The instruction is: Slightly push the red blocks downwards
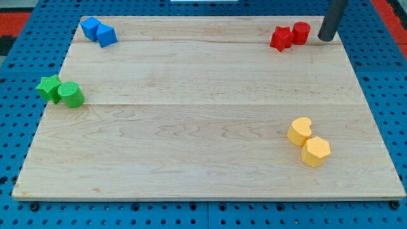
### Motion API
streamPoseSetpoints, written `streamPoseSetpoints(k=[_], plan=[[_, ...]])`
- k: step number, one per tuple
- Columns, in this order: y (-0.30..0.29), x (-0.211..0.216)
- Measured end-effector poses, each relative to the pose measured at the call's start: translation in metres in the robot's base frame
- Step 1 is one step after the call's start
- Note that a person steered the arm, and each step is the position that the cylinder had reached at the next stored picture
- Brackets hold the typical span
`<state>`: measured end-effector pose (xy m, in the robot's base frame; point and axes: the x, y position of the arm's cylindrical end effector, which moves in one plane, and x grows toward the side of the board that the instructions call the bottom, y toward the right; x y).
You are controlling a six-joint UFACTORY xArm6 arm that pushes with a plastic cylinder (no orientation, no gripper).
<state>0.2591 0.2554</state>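
Two red blocks sit together near the view's top right: a red star-shaped block (280, 38) and a red cylinder (301, 32) touching its right side. My tip (325, 39) is just right of the red cylinder, a small gap apart, near the board's top edge. The dark rod rises out of the view's top.
Two blue blocks (98, 31) sit at the top left. A green star (49, 87) and green cylinder (71, 95) sit at the left edge. A yellow heart-like block (299, 131) and yellow hexagon (315, 151) sit at lower right. The wooden board (191, 127) lies on a blue pegboard.
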Motion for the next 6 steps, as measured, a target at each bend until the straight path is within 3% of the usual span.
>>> streamPoseSetpoints(k=[2,3,6], plan=[[-0.024,-0.013],[0.01,-0.025],[-0.058,-0.026]])
